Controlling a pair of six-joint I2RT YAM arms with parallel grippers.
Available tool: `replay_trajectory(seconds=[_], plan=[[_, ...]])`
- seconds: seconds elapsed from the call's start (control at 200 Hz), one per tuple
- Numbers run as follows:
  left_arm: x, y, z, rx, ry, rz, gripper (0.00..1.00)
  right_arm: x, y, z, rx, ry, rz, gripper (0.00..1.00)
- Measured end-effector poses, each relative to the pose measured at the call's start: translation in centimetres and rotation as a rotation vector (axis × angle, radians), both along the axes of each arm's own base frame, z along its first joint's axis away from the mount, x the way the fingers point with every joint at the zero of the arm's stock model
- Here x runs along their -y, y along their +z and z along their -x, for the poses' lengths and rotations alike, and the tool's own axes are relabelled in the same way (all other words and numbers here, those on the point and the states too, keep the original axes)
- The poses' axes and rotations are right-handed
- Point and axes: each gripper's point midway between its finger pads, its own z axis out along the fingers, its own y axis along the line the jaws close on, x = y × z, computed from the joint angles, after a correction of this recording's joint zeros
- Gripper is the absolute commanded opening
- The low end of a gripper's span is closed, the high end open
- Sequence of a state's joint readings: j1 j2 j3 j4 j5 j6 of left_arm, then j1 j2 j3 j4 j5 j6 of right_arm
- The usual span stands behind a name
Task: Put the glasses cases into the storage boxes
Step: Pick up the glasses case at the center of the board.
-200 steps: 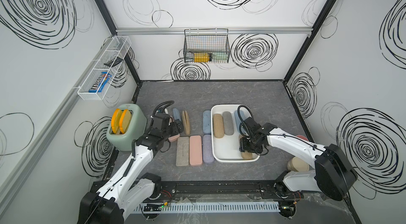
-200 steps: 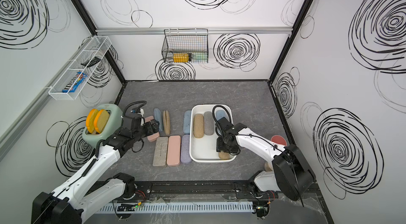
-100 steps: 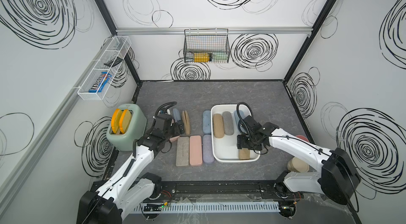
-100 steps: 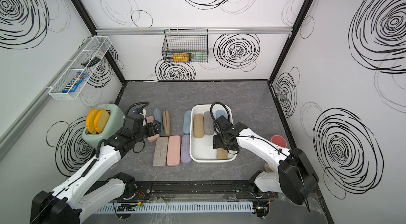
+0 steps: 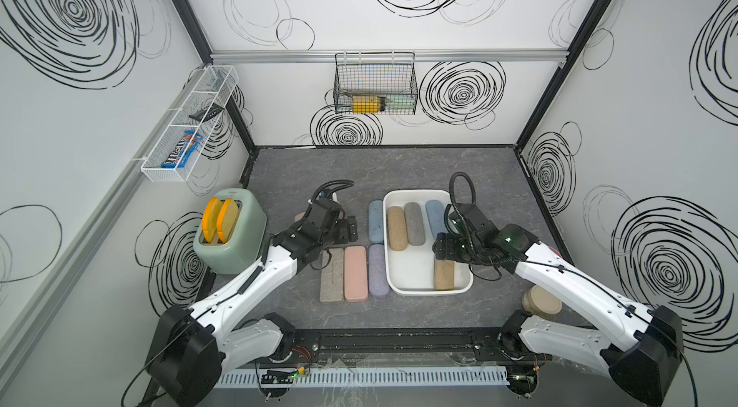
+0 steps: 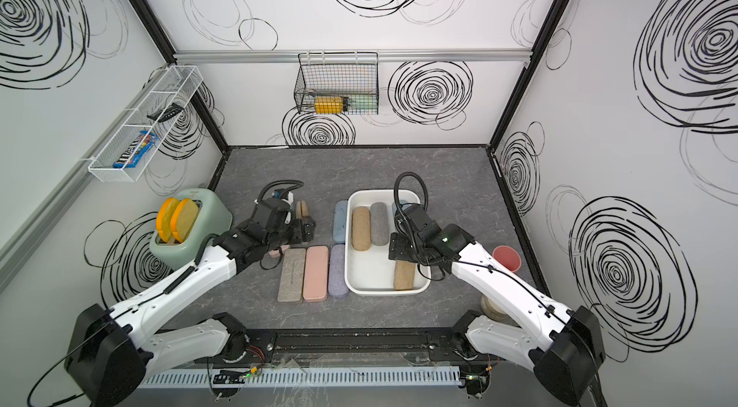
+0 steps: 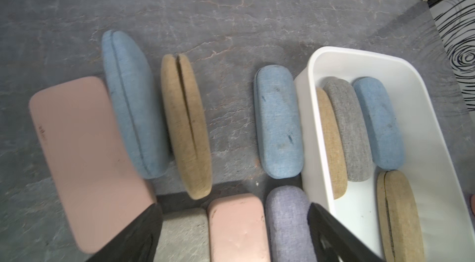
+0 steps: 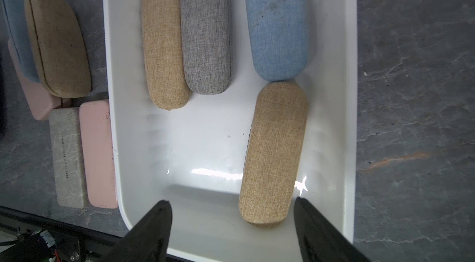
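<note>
Open left hand [image 7: 234,209] hovers nearest the tan case [image 7: 186,127], lying lengthwise left of the box [image 7: 359,57]; right hand [image 8: 231,201] open too.

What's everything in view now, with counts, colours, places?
Storage tub: one, white, table's centre-right.
Cases in tub: four; tan, grey, blue at far end, tan nearer.
Cases on table: seven, left of tub; blue, blue, pink, pink, tan, lilac, grey-beige.
Toaster: one, green, table's left.
Toast slices: two, orange-edged, in toaster.
Wire baskets: two; black on back wall, white on left wall.
Cup: one, pink, table's right.
Left gripper: black, open above table cases.
Right gripper: black, open above tub.
</note>
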State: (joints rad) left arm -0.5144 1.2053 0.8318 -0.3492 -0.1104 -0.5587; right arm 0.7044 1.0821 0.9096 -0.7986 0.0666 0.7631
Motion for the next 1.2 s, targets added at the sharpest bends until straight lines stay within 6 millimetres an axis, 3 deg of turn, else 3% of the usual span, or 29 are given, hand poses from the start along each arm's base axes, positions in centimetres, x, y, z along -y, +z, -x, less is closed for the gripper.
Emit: replay_trajectory(seconds=[0.175,0.335,0.56,0.751,1.196], plan=[[2.4,-1.0,-3.4,-0.041,-0.031,-0.031,0.9,0.0,0.9,0.2,0.026,0.004,-0.028,0.79],[4.4,-3.8,-5.3,-0.107,-0.082,-0.064,0.93,0.0,1.9,0.4,0.055,0.007,-0.058,0.79],[6.3,-7.0,-4.8,-0.176,-0.15,-0.086,0.96,0.0,1.8,0.6,0.058,0.01,-0.068,0.79],[6.7,-8.8,-4.9,-0.208,-0.149,-0.092,0.95,0.0,1.8,0.6,0.057,0.012,-0.071,0.78],[7.2,-10.6,-6.5,-0.228,-0.119,-0.136,0.93,-0.2,1.9,0.6,0.059,0.013,-0.084,0.78]])
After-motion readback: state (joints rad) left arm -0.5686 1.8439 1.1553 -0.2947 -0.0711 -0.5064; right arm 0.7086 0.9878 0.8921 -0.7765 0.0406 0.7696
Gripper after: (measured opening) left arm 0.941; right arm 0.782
